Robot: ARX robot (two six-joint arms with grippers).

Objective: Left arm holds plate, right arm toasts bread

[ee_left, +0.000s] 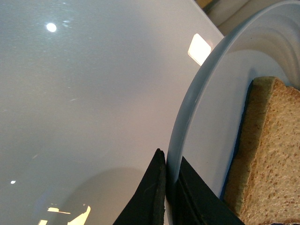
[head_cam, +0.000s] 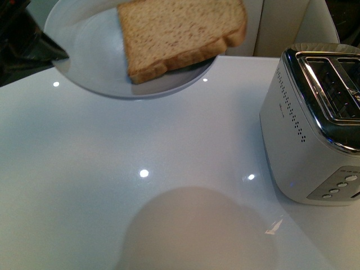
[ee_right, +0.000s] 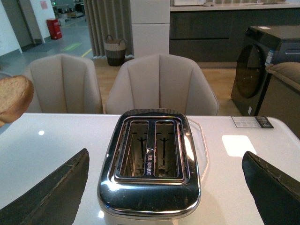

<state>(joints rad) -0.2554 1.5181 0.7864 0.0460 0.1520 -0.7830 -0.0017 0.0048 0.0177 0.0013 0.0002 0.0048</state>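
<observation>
White table (head_cam: 169, 219), toaster (head_cam: 315, 124) at right: left tool (ee_left: 171, 185) clamps plate (head_cam: 90, 56) bearing bread (head_cam: 180, 34); right tool (ee_right: 165, 154) spread.

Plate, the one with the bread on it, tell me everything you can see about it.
The plate is round, shallow and pale blue-grey. It looks smooth, like glazed ceramic, with faint concentric rings inside a raised rim. It is held in the air above the white table. The left end effector clamps its rim, with one black finger on each face. A slice of brown bread lies on it, and one end seems to reach past the rim. Nothing else touches it.
</observation>
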